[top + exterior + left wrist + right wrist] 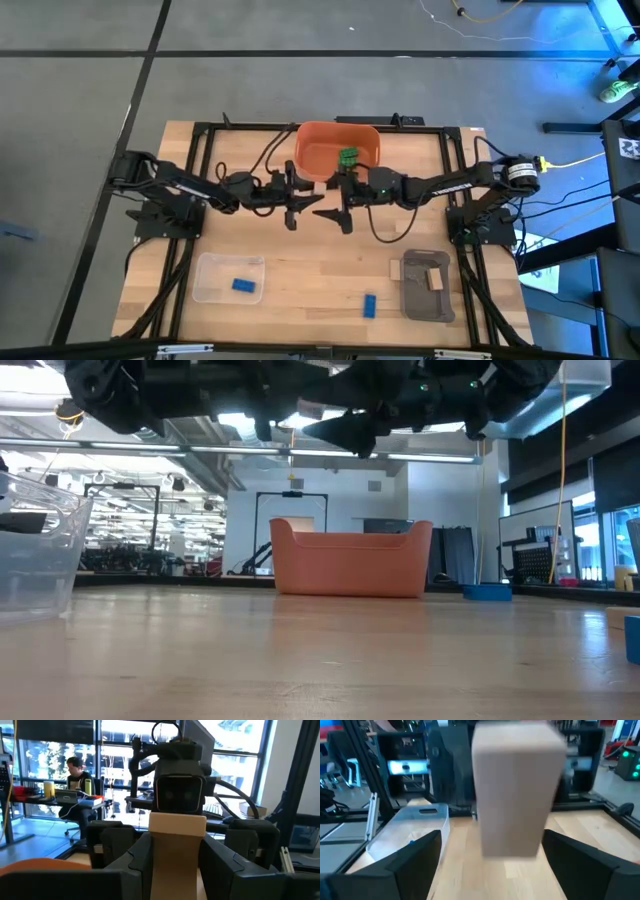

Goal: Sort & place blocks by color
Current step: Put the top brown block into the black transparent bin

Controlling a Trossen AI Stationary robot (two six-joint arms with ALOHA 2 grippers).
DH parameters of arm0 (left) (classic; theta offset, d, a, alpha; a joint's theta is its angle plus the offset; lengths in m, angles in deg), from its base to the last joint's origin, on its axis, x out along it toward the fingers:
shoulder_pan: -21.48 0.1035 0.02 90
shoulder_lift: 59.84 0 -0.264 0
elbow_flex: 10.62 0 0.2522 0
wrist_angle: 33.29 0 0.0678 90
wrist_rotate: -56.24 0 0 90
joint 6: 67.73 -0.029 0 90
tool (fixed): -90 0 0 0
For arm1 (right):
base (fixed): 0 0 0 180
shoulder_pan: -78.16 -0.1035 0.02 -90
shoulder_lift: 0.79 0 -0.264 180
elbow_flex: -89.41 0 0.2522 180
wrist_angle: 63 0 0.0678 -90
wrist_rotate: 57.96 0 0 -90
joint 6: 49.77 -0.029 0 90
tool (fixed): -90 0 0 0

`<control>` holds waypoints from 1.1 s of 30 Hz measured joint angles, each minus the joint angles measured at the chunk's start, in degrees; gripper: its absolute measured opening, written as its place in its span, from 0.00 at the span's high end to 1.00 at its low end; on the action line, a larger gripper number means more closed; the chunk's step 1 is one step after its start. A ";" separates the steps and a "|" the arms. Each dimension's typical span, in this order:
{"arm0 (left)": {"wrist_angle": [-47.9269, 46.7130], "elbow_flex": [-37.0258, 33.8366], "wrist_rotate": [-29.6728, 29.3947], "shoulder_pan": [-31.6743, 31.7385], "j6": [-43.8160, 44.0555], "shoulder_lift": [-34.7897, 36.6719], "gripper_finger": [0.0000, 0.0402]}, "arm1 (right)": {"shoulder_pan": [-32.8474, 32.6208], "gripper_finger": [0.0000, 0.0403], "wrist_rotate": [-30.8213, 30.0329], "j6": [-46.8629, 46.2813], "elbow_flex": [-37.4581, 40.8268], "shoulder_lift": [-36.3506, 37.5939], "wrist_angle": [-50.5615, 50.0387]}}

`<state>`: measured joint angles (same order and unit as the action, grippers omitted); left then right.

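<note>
The left pincer [298, 203] is pinching a tan block [177, 850] up in the air, and the right pincer [338, 207] faces it up close with its fingers spread wide. Sorting looks about half done: two green blocks sit in the orange bin [318, 140] just behind the pincers. One blue block [243, 285] is in the clear tray [210, 272] and one tan block [435, 279] is in the grey tray [418, 300], both well away from the pincers, so the held tan one, a loose tan one beside the grey tray and a loose blue block [369, 305] on the table between the trays are left, making three tan, two blue and two green I can count.
</note>
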<state>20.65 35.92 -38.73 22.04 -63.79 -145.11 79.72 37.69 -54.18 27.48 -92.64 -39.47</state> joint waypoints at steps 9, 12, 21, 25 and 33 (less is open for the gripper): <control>-0.35 0.90 0.17 0.00 -0.04 -0.68 0.72 | -0.49 0.25 0.00 0.17 -0.02 0.02 2.37; -0.56 0.90 0.39 -0.03 0.01 -0.68 0.72 | -0.55 0.40 -0.19 0.16 -0.02 0.02 2.33; -1.33 0.92 0.17 -0.04 0.58 -0.66 0.72 | -0.44 0.67 -0.75 0.05 0.00 0.02 1.79; -4.50 0.96 0.44 -0.04 0.94 0.15 0.69 | -0.44 0.67 -0.36 0.14 0.00 0.63 -1.12; -27.56 0.92 0.40 2.38 1.51 13.04 0.38 | -0.76 0.67 -5.73 3.93 1.52 8.66 -12.54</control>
<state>-6.90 36.84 -38.33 24.41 -62.27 -132.07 78.96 31.96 -50.25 29.00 -83.98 -52.01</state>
